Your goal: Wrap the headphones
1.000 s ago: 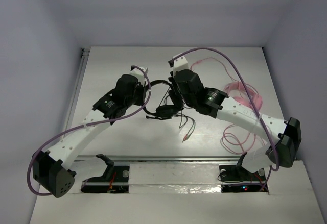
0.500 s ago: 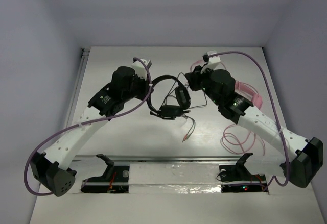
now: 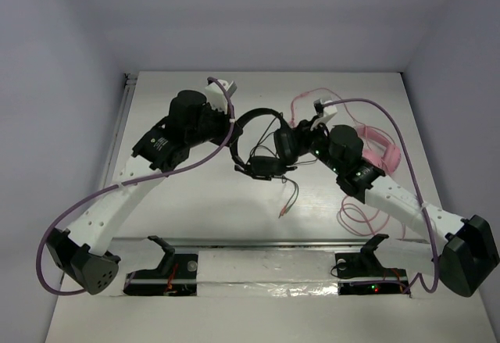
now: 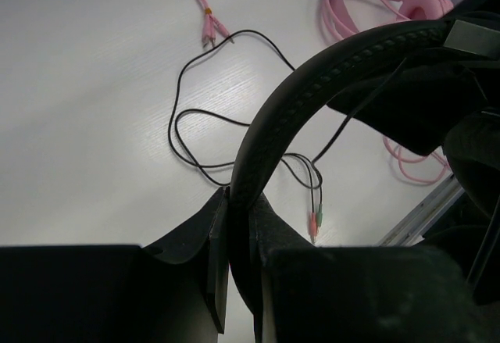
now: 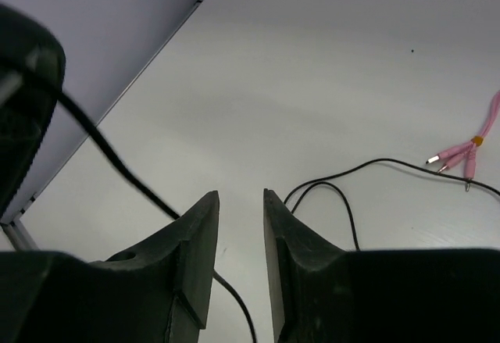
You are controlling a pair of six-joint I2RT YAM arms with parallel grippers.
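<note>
Currently on record, one moment of the wrapping job.

Item 1, headphones point(image 3: 264, 165): black, over the middle of the counter point(image 3: 195, 210), somewhat nearer its far edge. We see them held by the headband, with the earcups hanging toward the right arm.

Item 2, left claw point(image 4: 240, 198): clamped on the headband, one finger on each face of the padded arch.

Item 3, right claw point(image 5: 238, 194): narrow gap between the fingers and nothing gripped at the tips. The black lead runs past its left finger and reappears low in the gap. We cannot tell whether it is pinched there.

Item 4, cable point(image 4: 170, 124): slack loops lying on the counter toward the near edge, ending in coloured plugs point(image 4: 315, 222). We judge it not yet wound.

Item 5, pink headphones point(image 3: 380, 146): toward the right edge, their pink lead looping near the black plugs.

Hazards, in our judgement:
- The thin lead may slip the narrow gap.
- Pulling the slack could drag the plugs into the pink loops.
- A tug from the right could twist the headband out of the left claw.
</note>
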